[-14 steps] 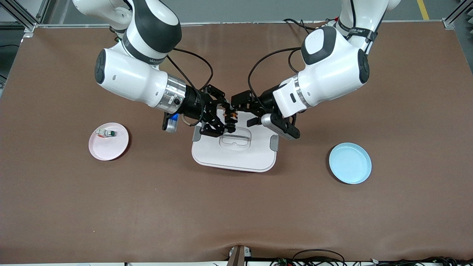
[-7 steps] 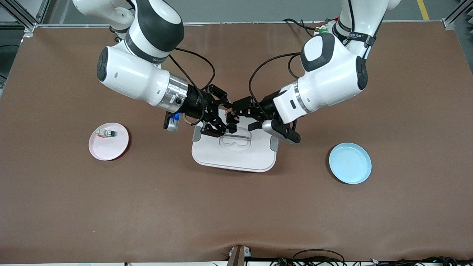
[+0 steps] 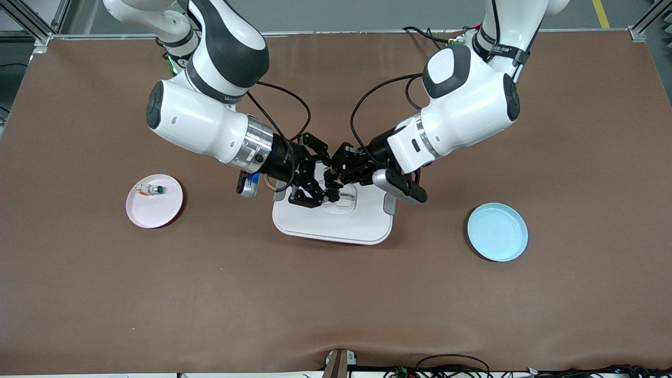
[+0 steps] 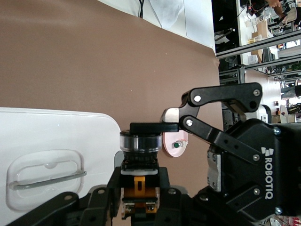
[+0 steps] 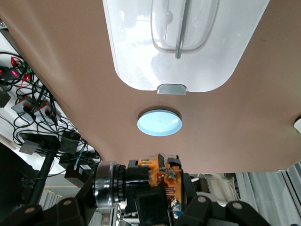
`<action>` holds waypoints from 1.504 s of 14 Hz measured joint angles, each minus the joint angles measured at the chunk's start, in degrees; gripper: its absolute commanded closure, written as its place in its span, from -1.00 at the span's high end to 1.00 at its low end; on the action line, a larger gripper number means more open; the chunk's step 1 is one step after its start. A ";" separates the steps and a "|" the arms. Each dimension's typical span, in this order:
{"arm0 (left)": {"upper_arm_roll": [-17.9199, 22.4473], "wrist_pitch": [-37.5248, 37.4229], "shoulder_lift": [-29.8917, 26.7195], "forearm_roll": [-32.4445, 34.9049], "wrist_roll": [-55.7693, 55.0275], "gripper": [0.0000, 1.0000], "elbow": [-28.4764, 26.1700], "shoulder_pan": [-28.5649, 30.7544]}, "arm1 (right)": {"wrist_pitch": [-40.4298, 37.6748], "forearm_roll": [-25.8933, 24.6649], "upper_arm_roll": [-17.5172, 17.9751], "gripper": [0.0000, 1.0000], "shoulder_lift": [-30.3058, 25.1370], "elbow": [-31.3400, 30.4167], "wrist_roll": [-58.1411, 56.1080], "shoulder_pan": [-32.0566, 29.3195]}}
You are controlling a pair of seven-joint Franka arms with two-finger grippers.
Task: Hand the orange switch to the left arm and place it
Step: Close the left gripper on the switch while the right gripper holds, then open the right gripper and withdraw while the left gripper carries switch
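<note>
Mid-handover over the box [image 3: 336, 220]: right tool [image 3: 326, 185] and left tool [image 3: 336, 176] both pinch the orange switch [image 3: 332, 184], right release and carry to the blue plate [image 3: 497, 232] apparently left.

The front camera hangs high, looking steeply down on the whole desk [image 3: 336, 294], arm bases along the frame's top. Each wrist camera sits close up by its own fingers, looking past them. All three catch the box [image 3: 336, 220] [image 4: 47, 141] [image 5: 183, 42]; the right wrist view also shares the blue plate [image 3: 497, 232] [image 5: 159, 122].
</note>
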 measured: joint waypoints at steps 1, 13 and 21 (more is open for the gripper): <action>0.05 0.27 0.06 0.00 0.00 -1.00 0.00 0.02 | -0.06 -0.19 0.00 -1.00 0.47 0.61 0.29 0.01; -0.12 0.36 0.02 -0.01 0.00 -1.00 0.03 -0.18 | -0.64 -4.35 -0.18 1.00 1.83 2.74 0.89 0.27; 0.29 -0.10 -7.61 10.08 -0.01 -1.00 -5.71 2.23 | -8.82 -7.70 -1.29 1.00 1.84 5.00 -3.89 -2.33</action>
